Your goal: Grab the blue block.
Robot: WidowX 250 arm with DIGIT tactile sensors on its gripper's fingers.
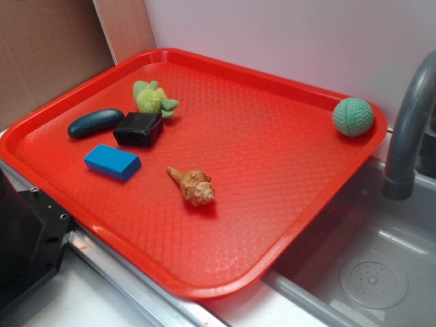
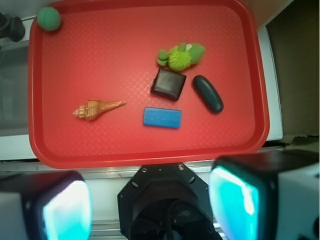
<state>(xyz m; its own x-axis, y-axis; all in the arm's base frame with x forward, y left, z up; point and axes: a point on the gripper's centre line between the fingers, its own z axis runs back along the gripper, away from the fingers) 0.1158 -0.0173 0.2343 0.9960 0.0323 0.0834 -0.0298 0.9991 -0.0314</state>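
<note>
Waiting well above the red tray [image 2: 35,90], the gripper [image 2: 150,205] is holding nothing: its two fingers [image 2: 65,207] are standing far apart at the bottom of the wrist view, with only the arm's black base showing between them. In the outside view the gripper is not showing at all; only a dark piece of the robot's body is sitting at the lower left corner.

Nothing of the task seems to be done yet. The blue block [image 1: 112,161] is lying flat on the tray near its left side, untouched, apart from its neighbours. The black box [image 1: 139,129] is sitting just beyond it, the dark teal pebble [image 1: 95,122] is lying to the box's left, and the green plush toy [image 1: 154,98] is resting against the box's far corner. The seashell [image 1: 193,187] is lying to the block's right with a clear gap between them. So what is left is, by my reckoning, everything: moving over the block, coming down, closing on it and lifting. The box is the closest thing to mind on the way down.

The tray is filling most of both views, its textured red floor otherwise bare except for a green ball [image 1: 353,116] in the far right corner. It is resting partly over a grey sink [image 1: 375,272], with a grey faucet [image 1: 409,129] rising at the right, a pale wall behind and brown cardboard [image 1: 48,48] at the upper left.
</note>
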